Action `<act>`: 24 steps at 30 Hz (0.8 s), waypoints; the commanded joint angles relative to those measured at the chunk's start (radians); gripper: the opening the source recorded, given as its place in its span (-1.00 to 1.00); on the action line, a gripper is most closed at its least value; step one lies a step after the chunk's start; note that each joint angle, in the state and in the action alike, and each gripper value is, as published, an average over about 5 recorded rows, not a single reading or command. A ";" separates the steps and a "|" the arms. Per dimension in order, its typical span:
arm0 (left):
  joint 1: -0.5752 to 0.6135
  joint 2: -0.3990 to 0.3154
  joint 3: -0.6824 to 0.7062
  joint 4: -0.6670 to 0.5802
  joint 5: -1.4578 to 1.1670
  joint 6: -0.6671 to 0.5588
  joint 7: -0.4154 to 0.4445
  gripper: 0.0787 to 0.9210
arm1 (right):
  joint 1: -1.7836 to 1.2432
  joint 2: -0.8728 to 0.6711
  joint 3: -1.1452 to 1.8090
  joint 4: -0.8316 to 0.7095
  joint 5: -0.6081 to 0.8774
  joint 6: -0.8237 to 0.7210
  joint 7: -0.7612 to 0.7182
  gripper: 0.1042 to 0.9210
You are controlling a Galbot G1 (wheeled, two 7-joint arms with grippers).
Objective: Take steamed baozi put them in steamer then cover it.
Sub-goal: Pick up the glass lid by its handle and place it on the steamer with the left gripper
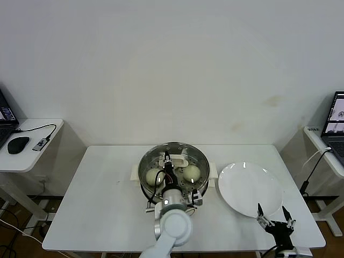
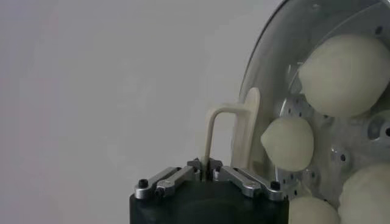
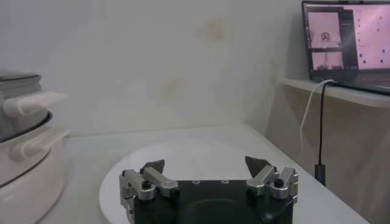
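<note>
The steamer [image 1: 173,171] stands mid-table with the cover [image 1: 185,151] over it; whether the cover rests on the rim or hangs just above it I cannot tell. My left gripper [image 1: 169,167] is shut on the cover's cream handle [image 2: 210,131], as the left wrist view [image 2: 205,168] shows. Through the glass [image 2: 268,49] I see several baozi [image 2: 346,73] on the perforated tray. Two baozi [image 1: 154,176] show in the head view. My right gripper [image 1: 275,216] is open and empty at the table's front right; it also shows in the right wrist view [image 3: 206,163].
A flat white plate [image 1: 250,188] lies empty to the right of the steamer, just beyond my right gripper [image 3: 183,152]. The steamer's cream side handle [image 3: 30,103] shows in the right wrist view. Side desks with laptops flank the table.
</note>
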 commanded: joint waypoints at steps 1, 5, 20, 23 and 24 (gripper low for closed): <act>0.005 0.000 -0.005 0.010 -0.024 0.001 -0.018 -0.84 | -0.001 0.001 0.001 0.005 0.001 0.001 0.000 0.76; 0.016 0.000 -0.003 0.003 -0.022 -0.007 -0.023 -0.84 | -0.004 0.001 0.002 0.008 0.001 0.001 -0.001 0.76; 0.080 0.042 -0.003 -0.134 -0.100 -0.061 -0.015 -0.17 | -0.004 0.002 -0.001 0.009 -0.001 0.002 -0.002 0.76; 0.102 0.054 -0.001 -0.175 -0.109 -0.062 -0.009 0.04 | -0.005 0.002 0.000 0.009 -0.002 0.002 -0.002 0.76; 0.111 0.058 0.000 -0.192 -0.114 -0.062 -0.005 0.10 | -0.005 0.001 0.000 0.008 -0.002 0.002 -0.002 0.76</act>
